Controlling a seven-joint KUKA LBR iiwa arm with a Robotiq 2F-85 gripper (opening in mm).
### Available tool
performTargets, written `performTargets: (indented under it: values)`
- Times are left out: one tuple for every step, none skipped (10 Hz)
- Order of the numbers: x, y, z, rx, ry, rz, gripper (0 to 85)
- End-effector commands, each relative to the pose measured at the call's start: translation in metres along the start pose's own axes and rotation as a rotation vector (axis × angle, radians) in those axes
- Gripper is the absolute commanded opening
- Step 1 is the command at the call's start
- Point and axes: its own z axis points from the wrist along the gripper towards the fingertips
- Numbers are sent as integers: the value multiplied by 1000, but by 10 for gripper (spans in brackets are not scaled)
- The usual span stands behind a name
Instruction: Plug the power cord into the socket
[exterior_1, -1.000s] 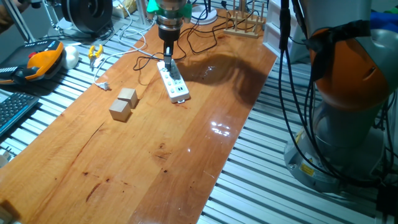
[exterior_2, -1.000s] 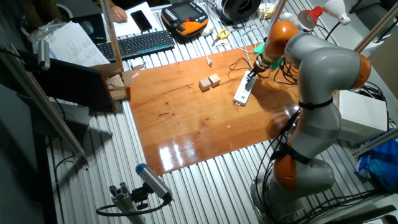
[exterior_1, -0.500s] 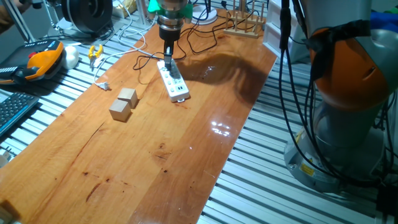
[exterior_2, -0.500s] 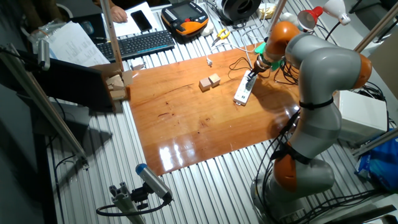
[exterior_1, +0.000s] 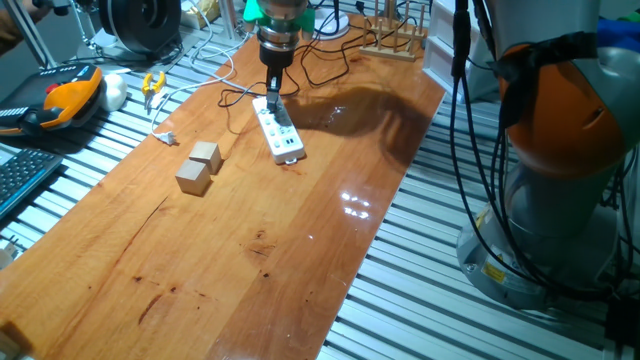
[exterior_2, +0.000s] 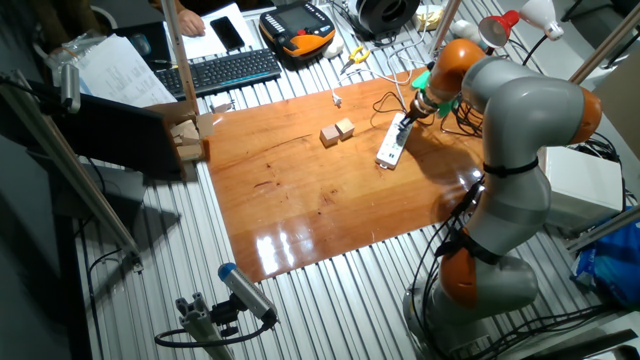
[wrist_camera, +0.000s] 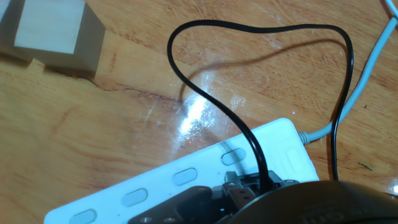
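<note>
- Two tan wooden cubes (exterior_1: 198, 167) sat side by side on the wooden table (exterior_1: 250, 260), left of and apart from the socket strip.
- A white cable (exterior_1: 190, 88) with a small grey connector ran off the table's left edge.
- The socket (exterior_1: 279, 134), a white power strip, lay flat on the table near its far end; dark outlets in a row.
- The gripper (exterior_1: 272, 92) stood vertical over the strip's far end, fingertips down at its top face.
- The power cord (wrist_camera: 249, 130), thin and black, looped over the wood and ran down onto the strip; its plug sat at an outlet, right under the gripper.
- Finger state: nearly closed. The hand view showed dark hardware at the plug.
</note>
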Motion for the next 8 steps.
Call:
performTargets:
  values:
    - [1,2,2,0,2,-1,0]
    - [0,2,2,2,3,-2,0]
    - [-2,3,1,3,8,-2,0]
    - [-4,4,0,5,12,-3,0]
    - [-5,4,0,7,12,-3,0]
    - [-5,4,0,7,12,-3,0]
    - [-6,5,0,9,11,-3,0]
    - [-6,6,1,10,12,-3,0]
